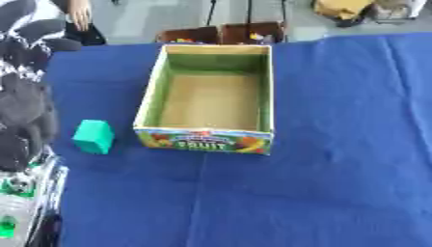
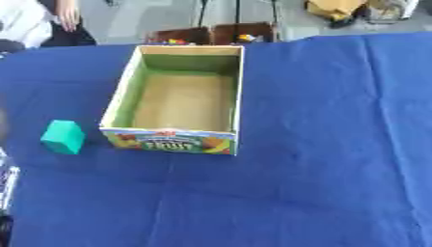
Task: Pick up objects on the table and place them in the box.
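Observation:
A small teal block (image 1: 93,136) stands on the blue tablecloth (image 1: 337,144), just left of the box's front left corner. The open cardboard box (image 1: 263,87) has green inner walls, a brown floor and a fruit label on its front; nothing shows inside it. My left hand (image 1: 23,120) appears as a dark blurred mass at the left edge of the left eye view, a little left of and above the block and not touching it. Its shape is too blurred to read. My right hand does not show in either view.
Two brown crates (image 1: 221,34) with small coloured items stand just past the table's far edge, behind the box. A silver and green part (image 1: 17,193) lies at the lower left edge. Blue cloth stretches wide to the right of and in front of the box.

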`<state>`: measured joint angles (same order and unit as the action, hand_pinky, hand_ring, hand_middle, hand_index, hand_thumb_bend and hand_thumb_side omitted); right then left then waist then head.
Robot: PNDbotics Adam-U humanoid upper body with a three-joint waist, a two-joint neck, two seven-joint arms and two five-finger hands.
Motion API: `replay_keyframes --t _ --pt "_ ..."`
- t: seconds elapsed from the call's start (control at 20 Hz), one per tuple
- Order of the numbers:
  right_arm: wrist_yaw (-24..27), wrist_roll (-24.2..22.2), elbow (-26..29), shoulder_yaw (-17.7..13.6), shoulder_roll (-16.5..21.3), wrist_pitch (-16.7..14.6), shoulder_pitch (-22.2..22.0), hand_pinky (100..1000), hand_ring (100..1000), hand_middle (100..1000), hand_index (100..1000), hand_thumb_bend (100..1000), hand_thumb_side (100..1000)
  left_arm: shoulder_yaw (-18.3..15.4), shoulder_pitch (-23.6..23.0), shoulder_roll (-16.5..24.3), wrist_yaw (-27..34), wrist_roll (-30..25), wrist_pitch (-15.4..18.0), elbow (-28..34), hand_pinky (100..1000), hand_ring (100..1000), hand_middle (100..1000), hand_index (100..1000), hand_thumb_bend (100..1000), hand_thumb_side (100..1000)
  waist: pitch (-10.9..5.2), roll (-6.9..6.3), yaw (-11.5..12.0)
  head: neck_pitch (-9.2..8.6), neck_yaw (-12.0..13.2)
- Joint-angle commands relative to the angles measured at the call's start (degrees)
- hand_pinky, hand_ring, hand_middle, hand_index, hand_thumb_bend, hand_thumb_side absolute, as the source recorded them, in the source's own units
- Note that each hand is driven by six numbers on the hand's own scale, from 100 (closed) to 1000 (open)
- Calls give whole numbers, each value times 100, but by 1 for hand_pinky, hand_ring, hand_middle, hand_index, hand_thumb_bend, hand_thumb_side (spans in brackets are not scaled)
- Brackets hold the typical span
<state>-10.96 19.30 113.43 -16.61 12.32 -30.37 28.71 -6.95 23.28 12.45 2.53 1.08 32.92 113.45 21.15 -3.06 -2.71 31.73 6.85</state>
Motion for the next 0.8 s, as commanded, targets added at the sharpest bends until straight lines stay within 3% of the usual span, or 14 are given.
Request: replay_keyframes --t 0.05,0.35,0.55,0.8 --pt "-23 3 116 -36 70 15 40 693 740 546 723 100 555 -37 41 107 3 17 -1 114 630 736 786 968 137 1000 -156 18 5 -26 -40" --pt "-32 16 116 -36 62 18 40 692 739 547 723 100 555 -36 50 147 1 16 -14 114 630 737 787 968 133 1000 -172 26 1 -7 -99" --pt "-51 24 116 -34 78 25 22 691 739 548 722 100 560 -63 29 500 -84 30 -3 114 633 739 792 971 103 1000 -216 17 27 215 -157" --pt "-75 27 116 -24 108 32 -2 690 738 548 722 100 570 -72 -49 974 -235 66 -123 114 633 738 796 973 100 1000 -262 -4 39 370 -143"
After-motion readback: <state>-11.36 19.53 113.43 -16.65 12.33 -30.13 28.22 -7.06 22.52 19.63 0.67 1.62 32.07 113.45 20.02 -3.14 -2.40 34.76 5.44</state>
